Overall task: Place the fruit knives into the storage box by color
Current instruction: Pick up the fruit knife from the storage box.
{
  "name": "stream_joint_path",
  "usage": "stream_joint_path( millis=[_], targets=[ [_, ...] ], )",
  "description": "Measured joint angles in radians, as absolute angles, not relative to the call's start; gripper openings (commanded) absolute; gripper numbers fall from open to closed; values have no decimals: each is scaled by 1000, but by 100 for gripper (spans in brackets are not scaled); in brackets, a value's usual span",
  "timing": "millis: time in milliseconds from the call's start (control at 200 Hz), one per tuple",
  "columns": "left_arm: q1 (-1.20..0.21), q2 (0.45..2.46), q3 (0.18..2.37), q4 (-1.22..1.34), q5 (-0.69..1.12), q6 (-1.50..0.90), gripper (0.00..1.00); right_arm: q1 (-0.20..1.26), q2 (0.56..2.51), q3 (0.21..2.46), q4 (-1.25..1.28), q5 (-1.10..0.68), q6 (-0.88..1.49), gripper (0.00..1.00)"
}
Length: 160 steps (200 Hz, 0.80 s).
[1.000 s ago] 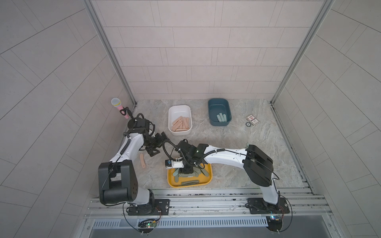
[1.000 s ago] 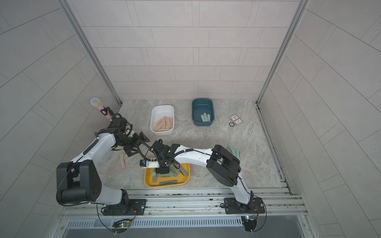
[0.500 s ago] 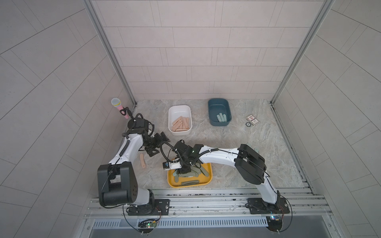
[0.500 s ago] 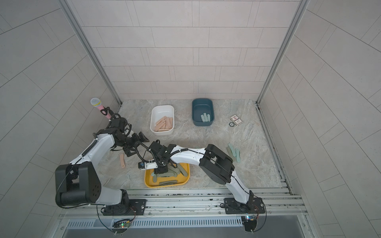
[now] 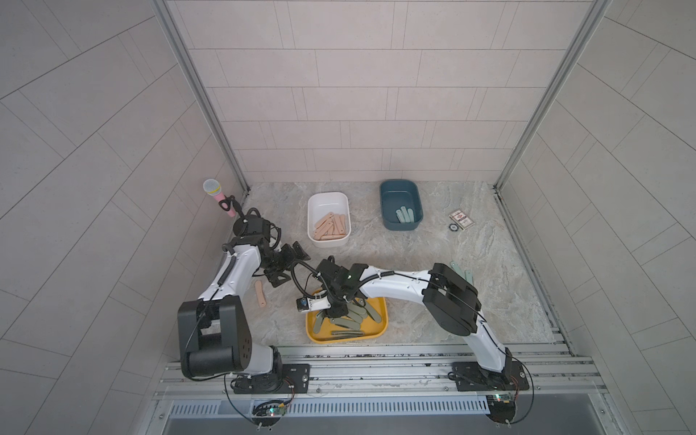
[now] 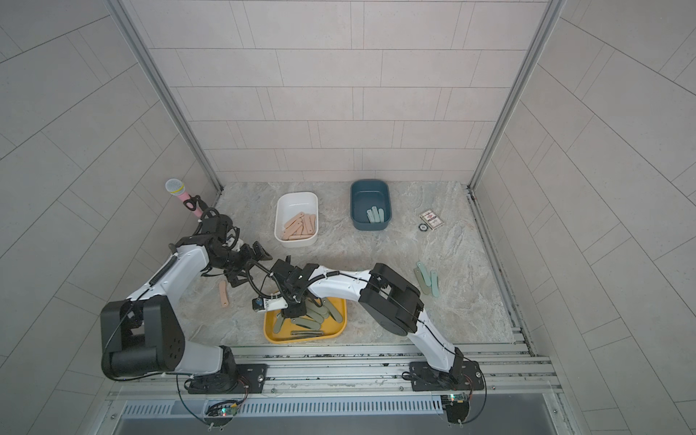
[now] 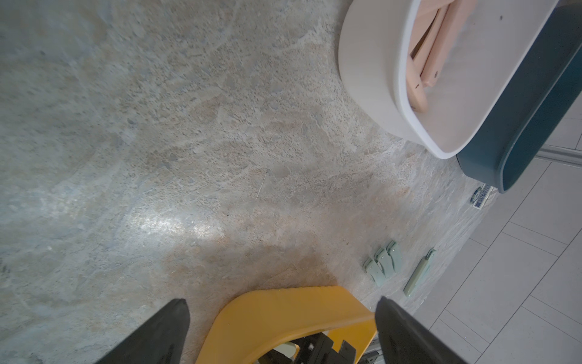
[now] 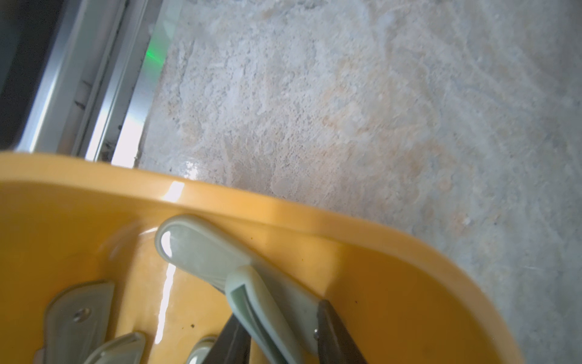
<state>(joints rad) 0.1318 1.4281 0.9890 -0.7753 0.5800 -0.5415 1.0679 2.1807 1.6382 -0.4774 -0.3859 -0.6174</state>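
Observation:
My right gripper (image 5: 337, 314) (image 8: 278, 312) reaches down into the yellow tray (image 5: 382, 327), where several olive-green fruit knives (image 5: 350, 322) lie. Its fingers are shut on a pale green knife (image 8: 252, 296) standing on edge over a flat one (image 8: 195, 249). My left gripper (image 5: 289, 265) (image 7: 282, 310) hangs open and empty above the table by the tray's far left corner. A pink knife (image 5: 260, 293) lies loose beside it. The white box (image 5: 327, 196) holds pink knives (image 5: 330, 226); the blue box (image 5: 400, 184) holds teal ones (image 5: 405, 215). Loose teal knives (image 6: 427, 280) lie at the right.
A pink microphone (image 5: 218, 196) stands at the back left corner. A small card box (image 5: 461, 219) and a ring (image 5: 453, 227) lie right of the blue box. The metal rail (image 5: 376, 361) runs just in front of the tray's near edge. My right forearm spans the middle of the table.
The right gripper has shifted a little to the left inside the tray and its fingers have narrowed onto a knife. The left arm has stayed where it was, open.

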Motion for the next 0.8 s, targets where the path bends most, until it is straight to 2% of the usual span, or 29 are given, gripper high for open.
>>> stream_joint_path(
  millis=[105,225,430,575,801],
  targets=[
    [133,1428,989,-775,580,-542,100,1068,2182,1653,-499,-393,-611,11],
    [133,1426,989,-775,580,-542,100,1068,2182,1657,-521,-407,-605,7],
    [133,1407,989,-775,580,-542,100,1066,2160,1657,-549,-415,-596,4],
    [133,1392,989,-770,586,-548,100,1045,2059,1657,-566,-432,-575,2],
    [38,1386,992,-682,579,-598,100,868,1918,1714,-541,-517,-469,0]
  ],
)
